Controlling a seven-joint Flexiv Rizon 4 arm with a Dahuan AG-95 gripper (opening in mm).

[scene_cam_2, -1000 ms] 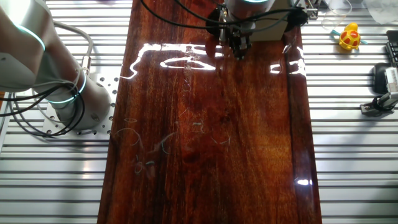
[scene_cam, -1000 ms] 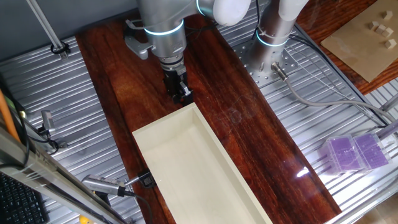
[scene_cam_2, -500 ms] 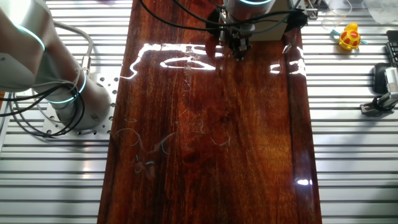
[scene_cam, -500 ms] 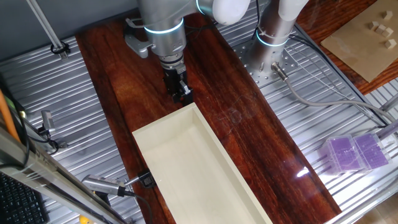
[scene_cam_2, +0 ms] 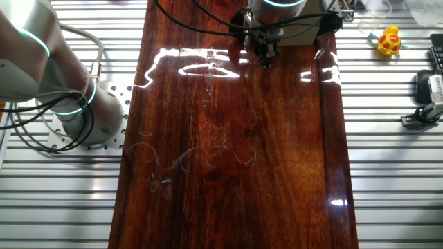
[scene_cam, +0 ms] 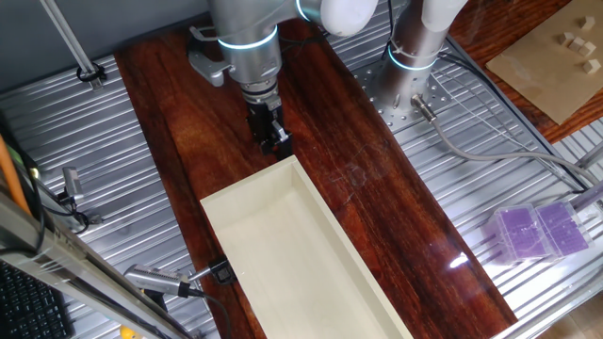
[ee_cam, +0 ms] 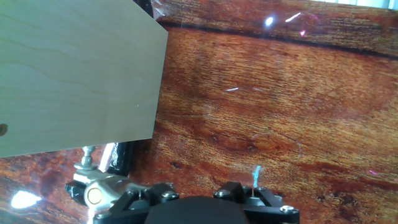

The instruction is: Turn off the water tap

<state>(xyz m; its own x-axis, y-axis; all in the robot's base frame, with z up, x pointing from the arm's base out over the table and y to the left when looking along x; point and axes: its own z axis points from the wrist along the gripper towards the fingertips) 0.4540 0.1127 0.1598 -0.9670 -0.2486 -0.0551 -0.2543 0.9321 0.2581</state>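
Note:
The water tap (ee_cam: pixel 94 190) is a small silvery metal fitting at the bottom left of the hand view, next to a black clamp (ee_cam: pixel 121 158) by the corner of the pale wooden box (ee_cam: pixel 74 68). My gripper (scene_cam: pixel 273 141) hangs low over the dark wooden board, just beyond the far end of the box (scene_cam: pixel 250 184). In the other fixed view my gripper (scene_cam_2: pixel 265 55) is at the top middle. The tap lies left of the gripper body in the hand view, not between the fingers. The fingers show in the fixed view, and the jaws are about half open.
The long open box (scene_cam: pixel 311 273) fills the near half of the board. A second arm's base (scene_cam: pixel 415 47) stands at the right. A purple plastic case (scene_cam: pixel 537 231) lies on the metal table, and a yellow duck (scene_cam_2: pixel 390 41) lies off the board.

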